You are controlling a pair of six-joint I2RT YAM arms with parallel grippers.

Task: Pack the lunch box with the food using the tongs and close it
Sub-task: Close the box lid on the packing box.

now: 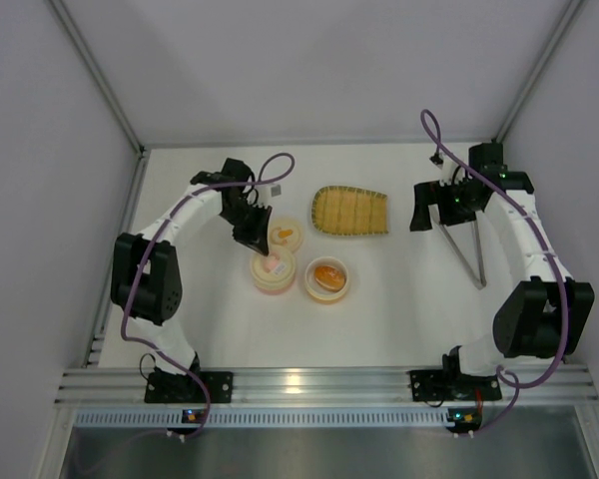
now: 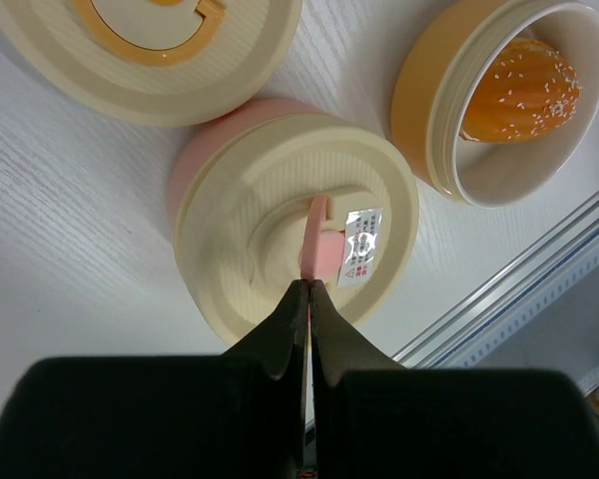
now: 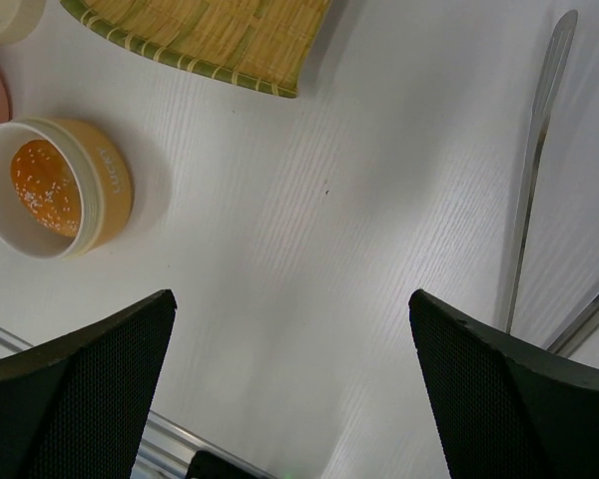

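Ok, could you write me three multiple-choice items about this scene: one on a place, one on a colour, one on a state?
1. Where do the tongs lie? A: on the table, right of the tray. B: across a lid. C: inside a bowl.
2. Which colour is the tray's rim? A: red. B: blue. C: green.
3. How is the orange bowl? A: lidded. B: open, with an orange piece inside. C: overturned.
Answers: 1 A, they lie flat on bare table; 2 C, a green edge borders the yellow weave; 3 B, no lid covers the orange piece.
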